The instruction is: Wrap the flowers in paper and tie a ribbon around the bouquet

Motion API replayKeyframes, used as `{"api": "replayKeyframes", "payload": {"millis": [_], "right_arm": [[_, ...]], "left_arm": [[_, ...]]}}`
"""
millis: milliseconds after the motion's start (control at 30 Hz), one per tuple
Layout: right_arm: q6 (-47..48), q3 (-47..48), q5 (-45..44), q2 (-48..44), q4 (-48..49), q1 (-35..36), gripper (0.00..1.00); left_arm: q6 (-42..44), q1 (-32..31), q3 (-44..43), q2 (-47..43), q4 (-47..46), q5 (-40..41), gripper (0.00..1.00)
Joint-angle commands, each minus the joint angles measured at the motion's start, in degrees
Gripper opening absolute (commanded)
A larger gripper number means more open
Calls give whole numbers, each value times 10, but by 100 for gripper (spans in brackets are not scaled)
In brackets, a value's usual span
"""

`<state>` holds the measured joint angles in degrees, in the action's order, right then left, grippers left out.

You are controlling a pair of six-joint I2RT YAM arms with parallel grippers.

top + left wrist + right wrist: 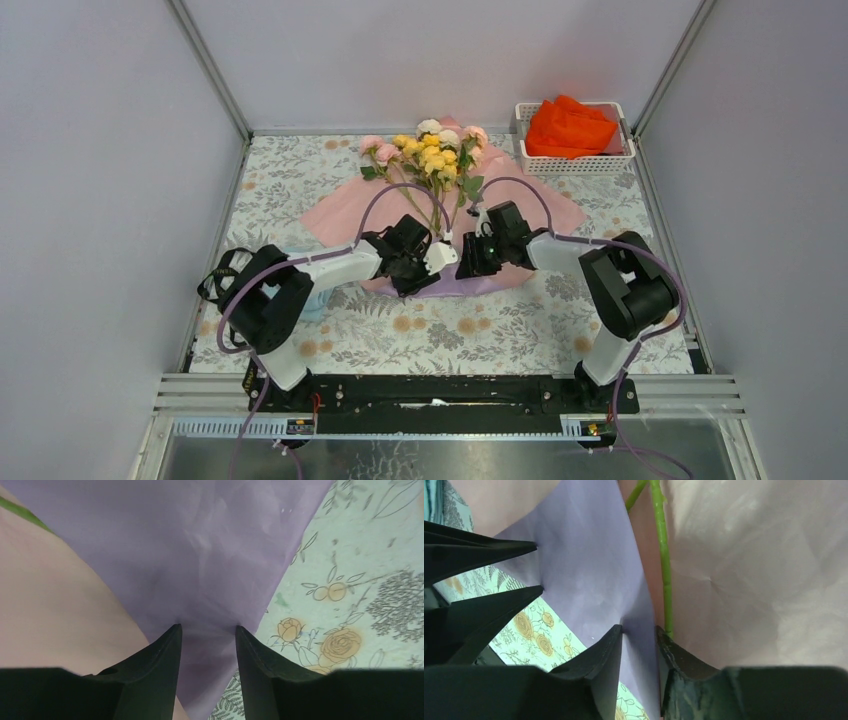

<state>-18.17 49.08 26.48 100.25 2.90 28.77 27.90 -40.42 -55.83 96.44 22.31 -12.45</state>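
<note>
The flowers (432, 150) lay on the paper (335, 212), pink face up, in the middle of the tabletop (300, 170). From above, the arms hid their stem ends. The paper's near corner was folded over, lilac side showing. The left end effector (207, 626) stood spread over that fold, pinching nothing. The right end effector (639, 628) was narrowly parted with the fold in its gap, beside a green stem (663, 555).
</note>
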Motion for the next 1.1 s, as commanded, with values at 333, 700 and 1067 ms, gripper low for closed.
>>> {"api": "replayKeyframes", "payload": {"millis": [333, 700, 1067], "right_arm": [[-41, -3, -52, -156, -73, 23, 12], [-113, -72, -35, -27, -9, -22, 0], [-94, -108, -63, -44, -49, -29, 0]], "left_arm": [[-10, 3, 16, 18, -22, -2, 47], [16, 20, 37, -10, 2, 28, 47], [100, 90, 172, -154, 90, 92, 46]]}}
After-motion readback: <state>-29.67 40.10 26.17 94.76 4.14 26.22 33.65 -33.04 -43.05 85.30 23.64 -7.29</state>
